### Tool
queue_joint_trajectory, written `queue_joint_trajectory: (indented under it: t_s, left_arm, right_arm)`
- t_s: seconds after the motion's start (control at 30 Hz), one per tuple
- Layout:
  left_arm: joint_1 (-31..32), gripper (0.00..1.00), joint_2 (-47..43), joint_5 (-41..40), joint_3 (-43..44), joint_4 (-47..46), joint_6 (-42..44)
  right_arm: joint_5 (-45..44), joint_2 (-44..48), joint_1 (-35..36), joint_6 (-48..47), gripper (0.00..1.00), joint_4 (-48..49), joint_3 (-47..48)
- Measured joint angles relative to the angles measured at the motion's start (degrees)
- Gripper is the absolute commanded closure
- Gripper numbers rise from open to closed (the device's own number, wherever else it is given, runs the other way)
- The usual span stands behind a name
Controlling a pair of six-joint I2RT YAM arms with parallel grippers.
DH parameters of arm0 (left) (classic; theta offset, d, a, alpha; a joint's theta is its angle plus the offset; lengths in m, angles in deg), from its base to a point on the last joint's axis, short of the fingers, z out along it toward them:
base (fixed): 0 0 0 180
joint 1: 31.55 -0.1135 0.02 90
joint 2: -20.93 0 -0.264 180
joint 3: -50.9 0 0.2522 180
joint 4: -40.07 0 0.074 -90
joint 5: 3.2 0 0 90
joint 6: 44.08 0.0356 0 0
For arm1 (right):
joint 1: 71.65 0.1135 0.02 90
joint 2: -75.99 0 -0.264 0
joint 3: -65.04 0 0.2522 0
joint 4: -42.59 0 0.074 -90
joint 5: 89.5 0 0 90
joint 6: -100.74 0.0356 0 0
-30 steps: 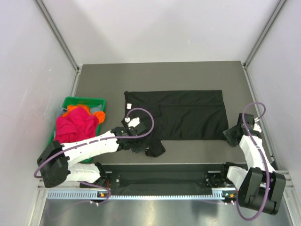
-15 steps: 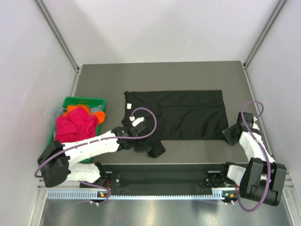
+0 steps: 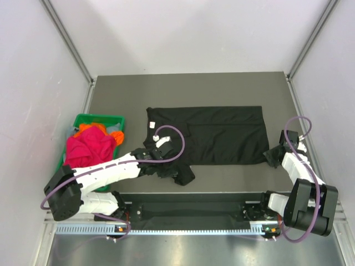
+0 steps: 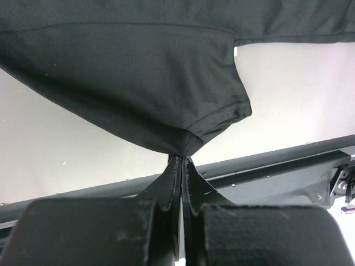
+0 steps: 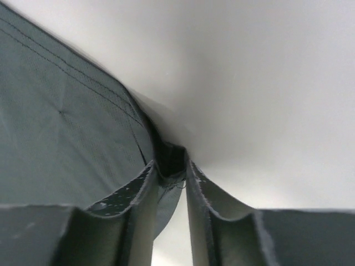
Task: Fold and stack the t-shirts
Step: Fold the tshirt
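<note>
A black t-shirt lies spread flat across the middle of the table, its lower sleeve bunched toward the near edge. My left gripper is shut on that sleeve; in the left wrist view the fingertips pinch a fold of the black cloth, which hangs lifted off the table. My right gripper sits at the shirt's near right corner. In the right wrist view its jaws stand narrowly apart with the hemmed corner between the fingertips. A magenta shirt and an orange one are heaped in the bin.
A green plastic bin stands at the table's left edge beside the left arm. A black rail with the arm bases runs along the near edge. Grey walls close in on both sides.
The right gripper has crept in onto the shirt's near right corner and its jaws have narrowed. The left gripper, still pinching the sleeve, has shifted slightly.
</note>
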Motion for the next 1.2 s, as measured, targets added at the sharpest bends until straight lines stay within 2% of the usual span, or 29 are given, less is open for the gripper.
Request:
queue_joint_trajectory:
  t_s: [0.07, 0.17, 0.4, 0.77, 1.2]
  left_arm:
    - [-0.2, 1.0, 0.0, -0.2, 0.5, 0.4, 0.2]
    - [-0.6, 1.0, 0.0, -0.8, 2.0, 0.9, 0.5]
    - [-0.8, 1.0, -1.0, -1.8, 3.5, 1.4, 1.2]
    - [-0.9, 1.0, -1.0, -1.1, 3.5, 1.4, 1.3]
    - [-0.9, 1.0, -1.0, -0.9, 3.5, 1.4, 1.3]
  right_arm:
    - [-0.3, -0.1, -0.1, 0.0, 0.76, 0.4, -0.2]
    - [-0.4, 0.1, -0.1, 0.1, 0.65, 0.8, -0.3]
    - [-2.3, 1.8, -0.2, 0.0, 0.6, -2.2, -0.2]
    - [-2.2, 4.1, -0.2, 0.0, 0.61, -8.2, 0.0]
    - [-1.9, 5.4, -0.2, 0.2, 0.62, -8.9, -0.8]
